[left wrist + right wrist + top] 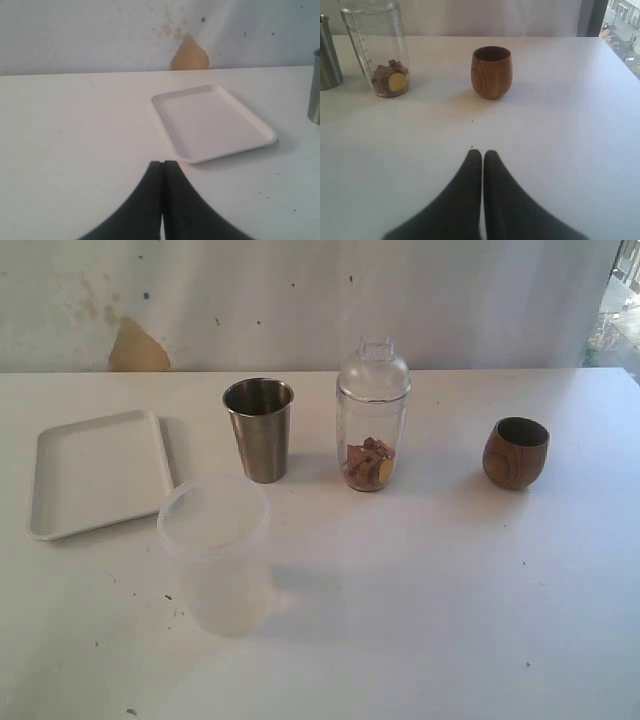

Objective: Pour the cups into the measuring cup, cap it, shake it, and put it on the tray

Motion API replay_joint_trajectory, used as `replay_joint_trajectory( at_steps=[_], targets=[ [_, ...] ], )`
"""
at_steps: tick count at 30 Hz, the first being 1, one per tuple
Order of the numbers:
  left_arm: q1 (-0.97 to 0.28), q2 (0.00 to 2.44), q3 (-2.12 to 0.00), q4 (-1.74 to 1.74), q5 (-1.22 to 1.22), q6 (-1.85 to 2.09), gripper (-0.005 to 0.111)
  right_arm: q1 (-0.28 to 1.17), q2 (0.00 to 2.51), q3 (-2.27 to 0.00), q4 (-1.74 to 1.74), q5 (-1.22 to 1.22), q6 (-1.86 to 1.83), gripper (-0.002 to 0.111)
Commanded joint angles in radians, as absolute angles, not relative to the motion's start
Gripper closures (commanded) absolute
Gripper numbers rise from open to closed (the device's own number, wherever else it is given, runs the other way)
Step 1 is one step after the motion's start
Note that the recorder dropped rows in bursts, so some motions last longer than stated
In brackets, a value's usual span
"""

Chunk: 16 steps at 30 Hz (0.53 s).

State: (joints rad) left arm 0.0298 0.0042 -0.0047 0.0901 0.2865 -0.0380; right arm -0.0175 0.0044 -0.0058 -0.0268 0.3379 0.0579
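Looking down my left gripper (163, 167), I see its two black fingers pressed tight together with nothing between them. My right gripper (482, 155) is the same, squeezed closed and holding nothing. Both hang over bare white table (450, 590).

The measuring cup (372, 425) stands upright near the middle of the table, toward the back. A clear round lid (373, 368) sits on top of it, and some brown bits (370, 462) lie at the bottom. The steel cup (260, 430) stands just beside it on the left, not touching. The wooden cup (516, 453) stands well apart on the right, with open table between it and the measuring cup.

The tray (100, 475) lies flat near the left edge of the table, its right rim near the steel cup. A cloudy plastic cup (218, 550) stands in front of the steel cup, just beside the tray's near corner, so that spot is tight. The front right part of the table is wide and bare. The back edge meets the wall (300, 300) behind the cups.
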Motion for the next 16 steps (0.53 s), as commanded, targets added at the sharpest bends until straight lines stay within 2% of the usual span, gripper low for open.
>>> replay_joint_trajectory(
  at_steps=[1, 16],
  targets=[
    [0.03, 0.0, 0.0, 0.085, 0.281, -0.04, 0.107, -0.02, 0.0, 0.0, -0.035, 0.337, 0.048, 0.107],
    [0.03, 0.0, 0.0, 0.085, 0.281, -0.04, 0.107, -0.02, 0.0, 0.0, -0.035, 0.337, 0.058, 0.107]
  ],
)
